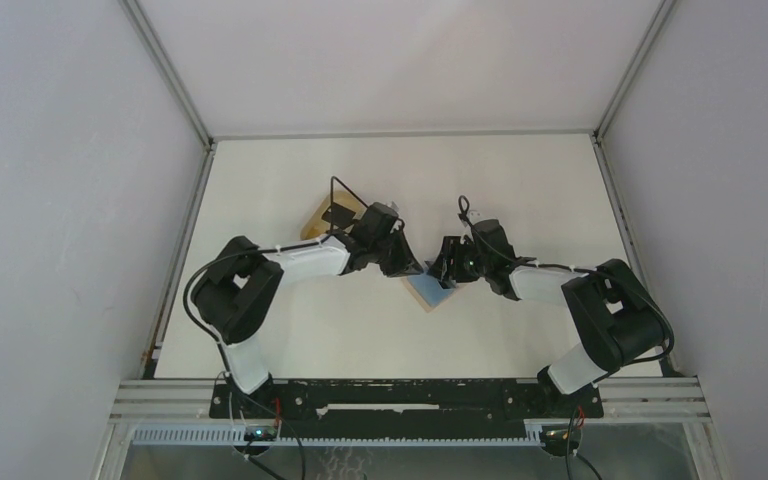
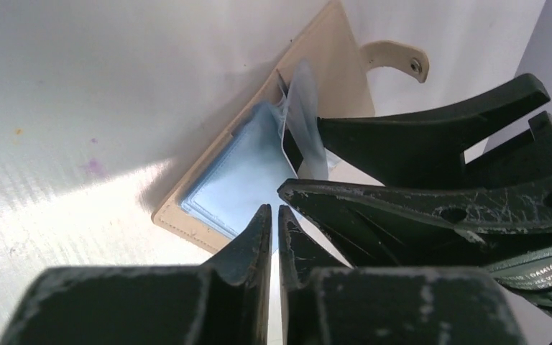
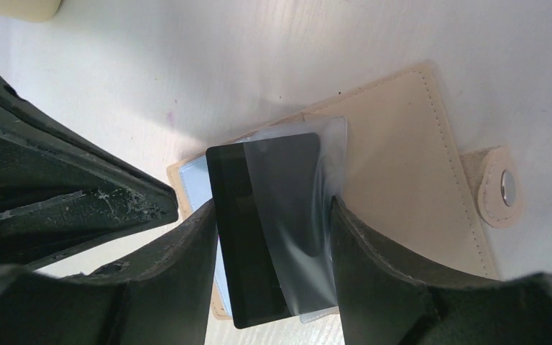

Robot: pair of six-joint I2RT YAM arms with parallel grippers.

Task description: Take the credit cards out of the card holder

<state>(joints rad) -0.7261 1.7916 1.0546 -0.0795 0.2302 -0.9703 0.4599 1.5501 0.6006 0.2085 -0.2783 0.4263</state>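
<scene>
Status: partway, another card coming out, not clear yet. Right hand is closed on the lifted card across its two long edges, jaws at mid width with the card filling the gap. The card is dark with a clear, bluish layer over it that bows against one finger. Its lower end looks close to the card holder's pocket; can't tell if it is fully free. The holder lies flat and open on the surface, right under the right hand, with its snap tab sticking out past the far finger. Left hand is all but shut with nothing between the fingers. Its tips sit at the holder's near edge, over the light blue sleeves — looks like it's pinning the holder down, though contact isn't clear. Those blue sleeves are part of the holder, more than one by the stacked edges. Left to do: pull this card clear, set it down away from the holder, then repeat for any cards still left.
</scene>
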